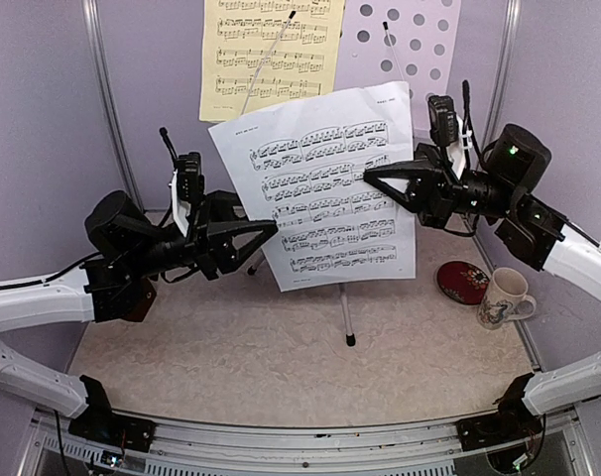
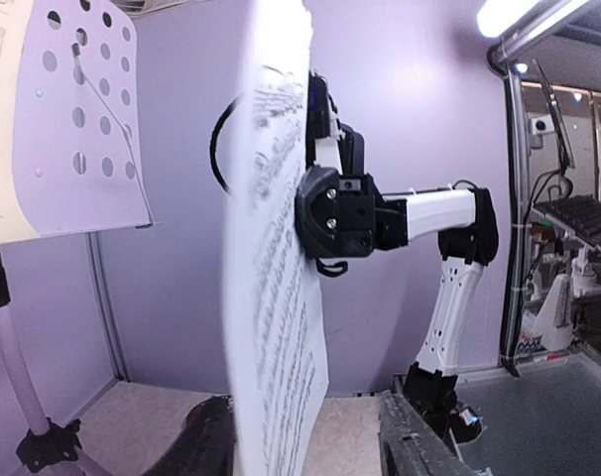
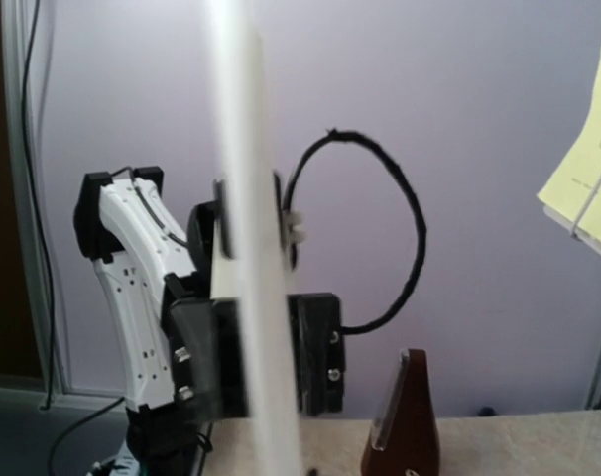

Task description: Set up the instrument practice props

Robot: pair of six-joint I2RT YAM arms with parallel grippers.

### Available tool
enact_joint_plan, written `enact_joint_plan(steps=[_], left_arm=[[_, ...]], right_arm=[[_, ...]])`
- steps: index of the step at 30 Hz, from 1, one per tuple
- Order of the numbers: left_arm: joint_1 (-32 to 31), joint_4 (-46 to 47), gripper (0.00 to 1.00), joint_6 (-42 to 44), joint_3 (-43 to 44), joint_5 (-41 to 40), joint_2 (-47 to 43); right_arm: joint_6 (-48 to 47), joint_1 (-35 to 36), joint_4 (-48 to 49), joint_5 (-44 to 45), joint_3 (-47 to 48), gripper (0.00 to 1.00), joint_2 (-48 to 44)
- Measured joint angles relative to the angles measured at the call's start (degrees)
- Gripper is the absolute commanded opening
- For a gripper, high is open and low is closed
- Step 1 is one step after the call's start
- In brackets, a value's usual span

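Observation:
A white sheet of music (image 1: 330,198) hangs upright in the air in front of the music stand. My right gripper (image 1: 372,177) is shut on its right edge. My left gripper (image 1: 271,228) is at its lower left edge. In the left wrist view the white sheet (image 2: 271,297) stands at a slant between my left gripper (image 2: 305,444) fingers, which are apart. The stand's perforated desk (image 1: 410,40) carries the yellow sheet (image 1: 266,55); its pole (image 1: 346,307) shows below the white sheet. The brown metronome (image 3: 405,421) stands on the table partly behind my left arm in the top view.
A red round dish (image 1: 462,281) and a floral white mug (image 1: 503,297) sit at the right of the table, under my right arm. Purple walls close the space at the back and both sides. The stand's foot (image 1: 350,340) rests mid-table.

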Motion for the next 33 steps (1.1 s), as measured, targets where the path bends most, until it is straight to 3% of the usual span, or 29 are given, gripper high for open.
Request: enact_joint_plan(steps=[6,12,14,15,17,19,22,25,29,33], left_arm=[[-0.5,5.4,0.29,-3.3,3.5,-2.0,3.7],[-2.4,7.2,0.02,-4.7,8.0,-3.7,6.7],[-3.2,7.4,0.00,-5.3,10.3,-4.4,8.1],[-3.5,7.3,0.00,-5.6,11.6,-4.7,8.9],[-3.8,6.3,0.00,-6.1,14.3,-5.6,10.4],[-4.0,3.7,0.00,-6.3,17.4,-7.3,11.6],[-4.0,-1.5,0.00,-5.9,22.5,-11.6,12.6],[-3.8,-6.2,0.00,-4.8,27.4,-16.9,12.8],[-2.5,-10.8,0.00,-2.9,34.1,-21.5,13.7],[-1.0,-16.3,0.00,-0.8,43.1,-24.4,16.9]], right_arm=[[3.5,-0.9,5.1,-1.0,-1.7,0.00,0.3],[7.7,-2.0,11.1,-1.5,-3.9,0.00,0.3],[9.0,-2.3,13.2,-1.6,-4.5,0.00,0.6],[9.5,-2.5,14.1,-1.6,-4.8,0.04,0.6],[10.1,-2.9,15.3,-1.6,-5.2,0.21,0.6],[10.0,-3.5,15.3,-1.1,-5.4,0.31,0.5],[8.2,-4.6,12.2,2.0,-5.4,0.58,-0.5],[4.3,-5.4,6.8,8.1,-4.7,0.68,-2.6],[-0.3,-5.6,2.0,18.3,-2.7,0.69,-5.7],[-3.9,-5.6,-0.2,28.0,-0.1,0.59,-7.3]])
